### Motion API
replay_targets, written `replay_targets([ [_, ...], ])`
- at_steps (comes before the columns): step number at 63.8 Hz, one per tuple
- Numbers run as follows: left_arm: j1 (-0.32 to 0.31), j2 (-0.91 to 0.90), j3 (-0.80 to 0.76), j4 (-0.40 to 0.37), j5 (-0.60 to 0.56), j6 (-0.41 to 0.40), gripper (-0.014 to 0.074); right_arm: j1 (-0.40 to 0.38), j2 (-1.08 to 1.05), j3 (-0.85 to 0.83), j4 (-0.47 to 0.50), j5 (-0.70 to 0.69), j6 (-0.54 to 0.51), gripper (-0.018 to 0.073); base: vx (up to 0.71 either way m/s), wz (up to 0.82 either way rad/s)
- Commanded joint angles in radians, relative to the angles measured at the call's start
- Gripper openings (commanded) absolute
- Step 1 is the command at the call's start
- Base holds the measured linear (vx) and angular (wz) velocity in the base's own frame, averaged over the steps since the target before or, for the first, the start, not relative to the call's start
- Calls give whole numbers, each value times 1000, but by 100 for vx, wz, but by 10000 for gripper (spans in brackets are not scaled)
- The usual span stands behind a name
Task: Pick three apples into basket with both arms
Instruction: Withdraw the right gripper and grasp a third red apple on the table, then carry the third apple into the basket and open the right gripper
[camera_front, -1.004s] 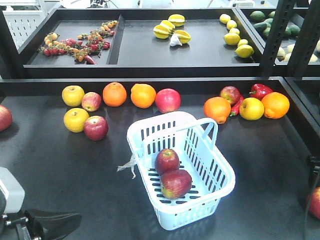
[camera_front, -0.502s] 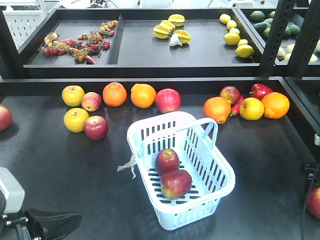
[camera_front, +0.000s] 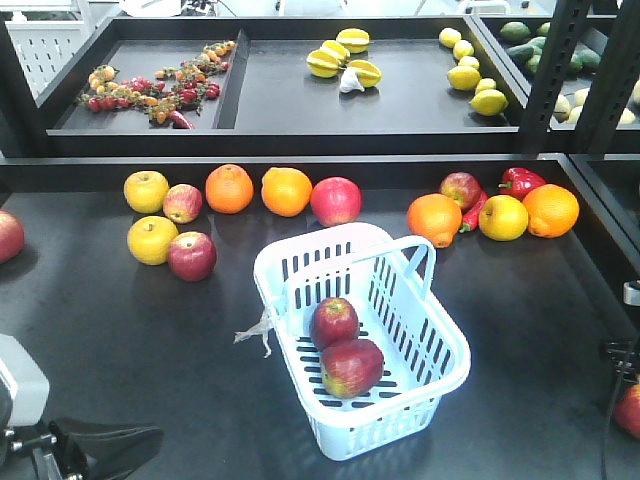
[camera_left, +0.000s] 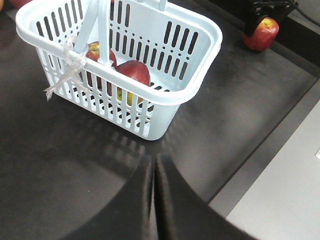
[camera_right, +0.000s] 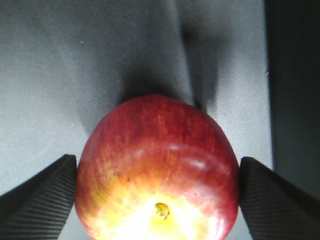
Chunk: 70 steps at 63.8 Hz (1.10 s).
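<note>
Apples, two of them, dark red, lie touching on the slotted floor of the pale blue basket (camera_front: 455, 350), which stands near the middle of the dark bench (camera_front: 120, 330): one apple (camera_front: 335, 321) behind, one apple (camera_front: 351, 367) in front. The third apple (camera_right: 157, 172) sits at the bench's far right edge, only a red sliver of it showing in the front view.

In the right wrist view the right gripper (camera_right: 157, 192) brackets this apple, one ribbed pad on each side at its widest part, stem end toward the camera. The left pad looks to be touching the skin; the right sits at or just off it, so whether the grip is fully closed cannot be told.

The left gripper (camera_left: 156, 200) hangs low near the bench's front edge, just short of the basket, jaws pressed together and holding nothing.

The step in hand appears to be securing the last apple. It would go best with the pads kept centred on the apple's broadest girth and squeezed evenly, since a round, glossy fruit may roll or squirt out. A straight lift before travelling should clear the basket rim and its hoop handle (camera_front: 400, 250), and a low release would spare the two apples inside.
</note>
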Motion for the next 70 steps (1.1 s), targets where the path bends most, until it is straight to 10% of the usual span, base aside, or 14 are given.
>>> replay_targets([
  [1,-4,-4,-25,-17,-43,-3,-6,-5,-50,-23,-6,5,-1,522,0,0],
  [17,-4,-4,-25,-17,-43,-3,-6,-5,-80,-23,79,53,-28,316,0,0],
  [49,-4,-4,-25,-17,-42,-2,-6,6,-502,-23,599,198,-374,81,0,0],
  [70,-4,-4,-25,-17,-43,-1,-6,294,-583,-23,711,232,-422,81,0,0],
])
